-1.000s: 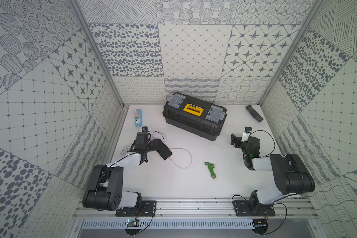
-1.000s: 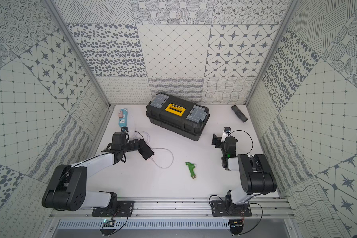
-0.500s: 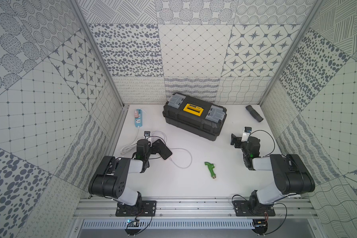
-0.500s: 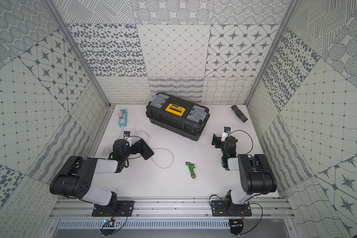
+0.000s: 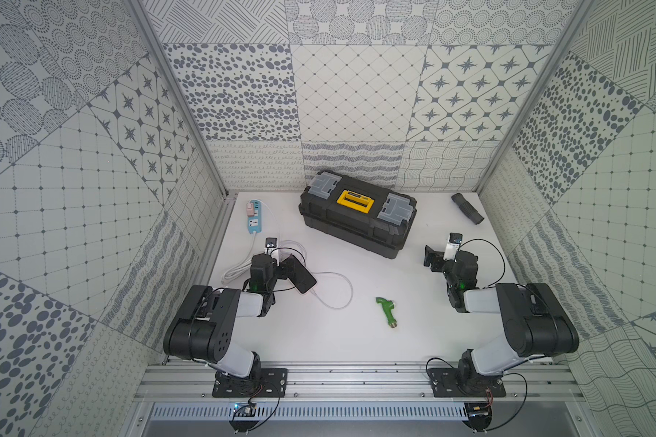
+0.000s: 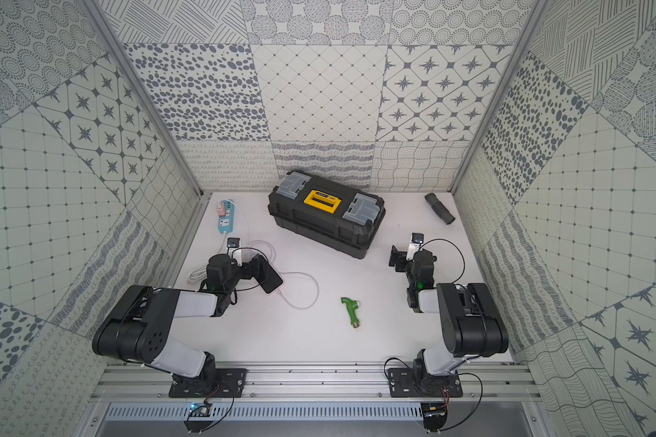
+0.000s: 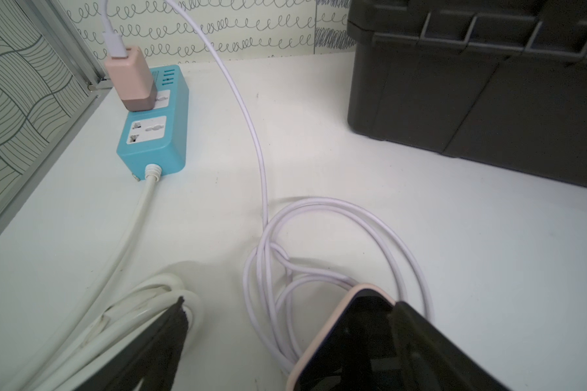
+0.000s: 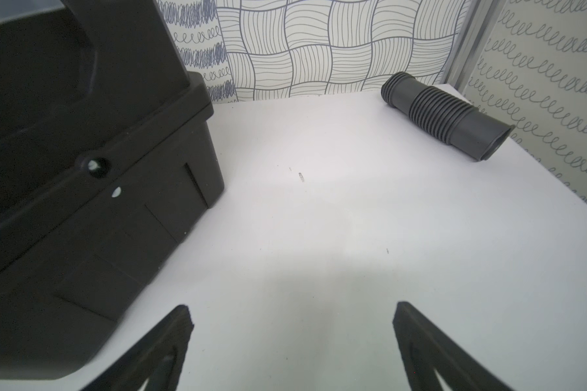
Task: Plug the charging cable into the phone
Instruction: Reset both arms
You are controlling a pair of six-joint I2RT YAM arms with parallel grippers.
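Observation:
The phone (image 5: 300, 279) lies screen-up at the left of the white table, its pinkish rim showing in the left wrist view (image 7: 322, 333). The thin white charging cable (image 5: 351, 291) runs from a pink adapter (image 7: 129, 81), coils behind the phone (image 7: 261, 162) and loops round to the phone's near end (image 6: 317, 289). Whether its plug sits in the port I cannot tell. My left gripper (image 5: 283, 263) (image 7: 289, 303) is open at the phone's far end, one finger over the screen. My right gripper (image 5: 438, 257) (image 8: 292, 307) is open over bare table, holding nothing.
A black toolbox (image 5: 356, 223) with a yellow handle stands at the back centre. The light-blue power strip (image 5: 253, 217) and its thick white cord (image 7: 126, 237) lie along the left wall. A green fitting (image 5: 386, 308) lies mid-table, a ribbed black tube (image 5: 467, 208) at the back right.
My left arm has folded back toward its base, its gripper staying open by the phone. The phone, the cable and the right arm have not moved.

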